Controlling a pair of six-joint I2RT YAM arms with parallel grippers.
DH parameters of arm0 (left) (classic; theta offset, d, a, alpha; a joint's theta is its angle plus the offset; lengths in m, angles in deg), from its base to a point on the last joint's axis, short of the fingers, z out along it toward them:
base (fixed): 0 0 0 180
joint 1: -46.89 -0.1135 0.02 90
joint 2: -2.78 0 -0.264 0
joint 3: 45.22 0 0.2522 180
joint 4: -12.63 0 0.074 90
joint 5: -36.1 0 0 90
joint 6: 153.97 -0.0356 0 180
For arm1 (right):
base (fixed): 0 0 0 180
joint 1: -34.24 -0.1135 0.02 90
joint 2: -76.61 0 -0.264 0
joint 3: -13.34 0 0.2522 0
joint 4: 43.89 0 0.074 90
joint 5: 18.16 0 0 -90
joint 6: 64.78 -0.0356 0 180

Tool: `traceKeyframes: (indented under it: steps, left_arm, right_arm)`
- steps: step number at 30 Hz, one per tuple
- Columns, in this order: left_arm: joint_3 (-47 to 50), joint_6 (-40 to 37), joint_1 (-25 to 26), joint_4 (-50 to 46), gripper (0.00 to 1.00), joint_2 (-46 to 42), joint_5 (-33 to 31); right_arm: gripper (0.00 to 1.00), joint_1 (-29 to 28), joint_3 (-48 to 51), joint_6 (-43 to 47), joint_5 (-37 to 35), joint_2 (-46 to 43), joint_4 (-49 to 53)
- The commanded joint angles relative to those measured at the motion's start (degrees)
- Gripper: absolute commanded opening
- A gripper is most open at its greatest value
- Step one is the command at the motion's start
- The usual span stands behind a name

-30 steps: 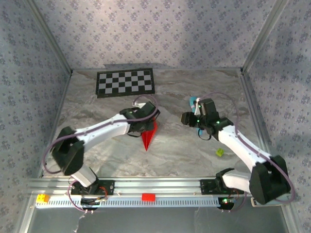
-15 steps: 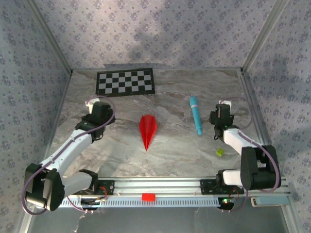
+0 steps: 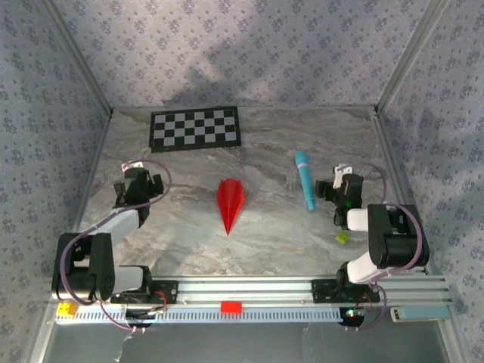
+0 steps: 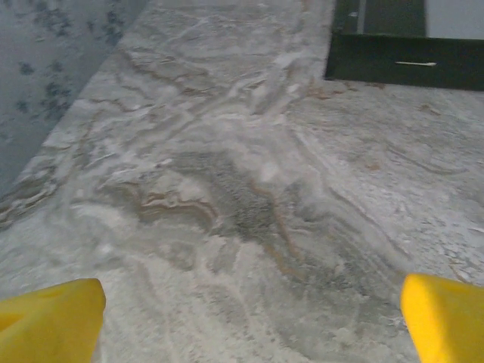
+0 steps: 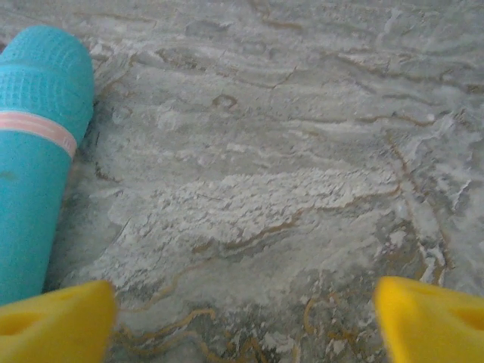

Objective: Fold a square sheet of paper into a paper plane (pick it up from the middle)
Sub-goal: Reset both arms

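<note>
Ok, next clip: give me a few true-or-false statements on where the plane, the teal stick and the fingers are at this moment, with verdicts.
1. The paper plane lies on the table between the two arms, with no fingers touching it. True.
2. The plane's sharp tip points toward the checkerboard. False: the tip points toward the arm bases, away from the checkerboard.
3. The right fingers are shut on the teal stick. False: they are spread open, and the stick lies on the table off to one side of them.
4. The left fingers are open with only bare table between them. True.
</note>
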Motion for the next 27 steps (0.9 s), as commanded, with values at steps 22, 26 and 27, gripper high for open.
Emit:
traceKeyframes:
  steps: [22, 26, 27]
  left_arm:
    - [2.49, -5.43, -2.42, 27.96, 1.0, 13.48, 11.03]
    - [2.5, -5.4, -2.41, 28.02, 1.0, 13.51, 11.05]
    - [2.58, -5.44, -2.43, 27.97, 1.0, 13.5, 11.03]
  right_arm:
    - [1.0, -0.17, -1.82, -0.13, -1.59, 0.12, -4.13]
    - [1.0, -0.18, -1.77, -0.15, -1.55, 0.13, -4.14]
    - [1.0, -0.15, -1.77, -0.13, -1.59, 0.12, -4.14]
